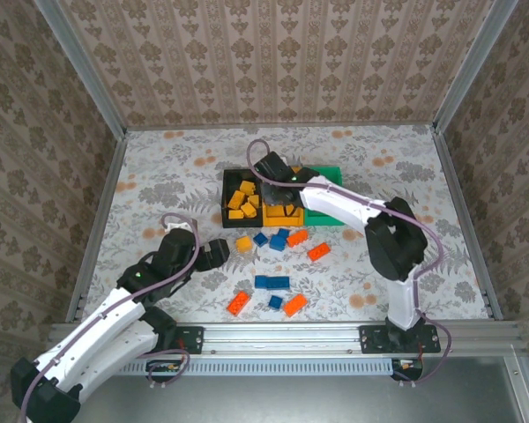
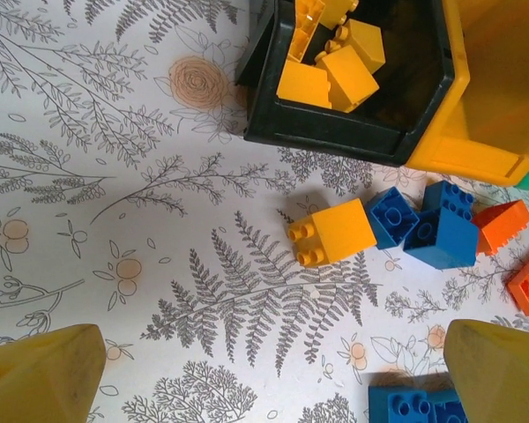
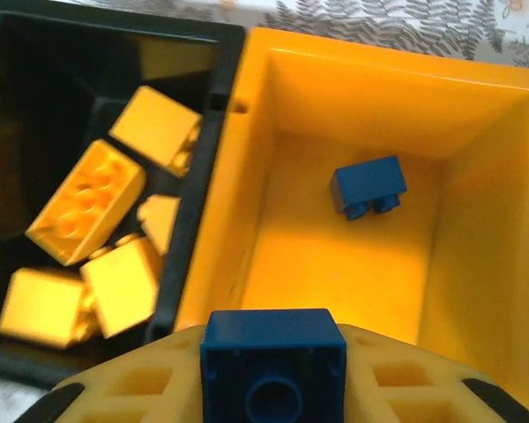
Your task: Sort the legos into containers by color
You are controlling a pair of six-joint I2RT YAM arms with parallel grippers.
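The right gripper (image 1: 276, 179) pinches a blue brick (image 3: 273, 366), its fingertips cut off below. Beyond the jaws, a second blue brick (image 3: 368, 187) lies in the yellow-orange bin (image 3: 476, 132). The left gripper (image 2: 269, 379) gapes wide, with a yellow brick (image 2: 333, 232) ahead of its jaws.

A table (image 1: 159, 167) covered in white cloth printed with grey ferns (image 2: 247, 300) and orange blossoms (image 2: 198, 81). Brown damask wallpaper (image 1: 282, 62) on three walls, metal posts (image 1: 81, 70) at the corners, a metal rail (image 1: 282, 333) along the near edge
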